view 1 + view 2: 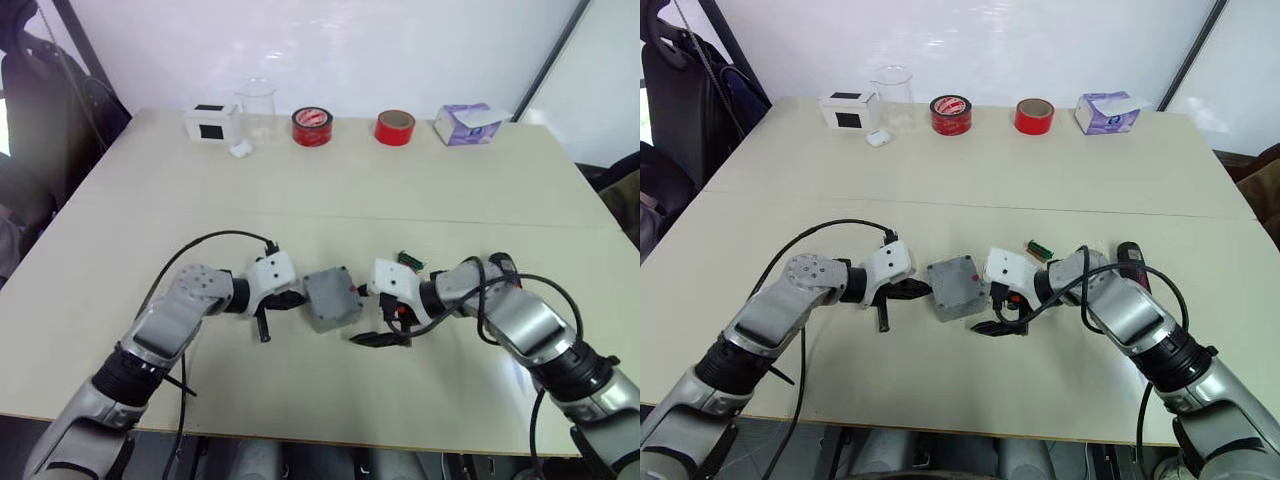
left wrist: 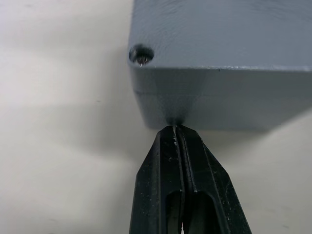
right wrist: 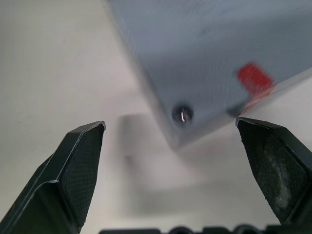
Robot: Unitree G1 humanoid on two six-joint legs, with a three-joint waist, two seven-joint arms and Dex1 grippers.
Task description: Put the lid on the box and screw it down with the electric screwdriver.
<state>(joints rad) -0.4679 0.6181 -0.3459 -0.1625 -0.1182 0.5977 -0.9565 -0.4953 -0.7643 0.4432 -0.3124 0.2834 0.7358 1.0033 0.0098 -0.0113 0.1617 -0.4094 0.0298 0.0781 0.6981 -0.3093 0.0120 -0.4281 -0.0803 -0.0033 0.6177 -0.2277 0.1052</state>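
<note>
Tools of both arms flank one grey box [image 1: 331, 298] near the middle of the pale worktop [image 1: 400, 190]. Left tool [image 2: 175, 130]: fingers pressed together, holding nothing, tips touching the box's side wall just below the seam where the lid [image 2: 219, 34] sits on top. Right tool [image 3: 170, 126]: fingers spread wide apart, empty, one corner of the box lying between them. In the left wrist view a screw sits recessed in a corner hole [image 2: 141, 54] of the lid; the right wrist view shows another corner hole [image 3: 183, 114] with a glint of metal, and beside it a small red mark [image 3: 254, 78] on the grey face. No writing can be read on the mark. Just right of the box, near the right wrist, lies a small green-brown piece [image 1: 1040, 249]. Farther right, beside the right forearm, a black object [image 1: 1129, 255], partly hidden by cable, may be the electric screwdriver; that cannot be told for sure. Along the far edge, left to right: a white box with a black label [image 1: 211, 123], text unreadable; a small white object [image 1: 240, 150]; a clear beaker [image 1: 257, 108]; a red tape roll with printed markings [image 1: 313, 126], not legible; a plain red tape roll [image 1: 394, 126]; a purple tissue box [image 1: 467, 124].
</note>
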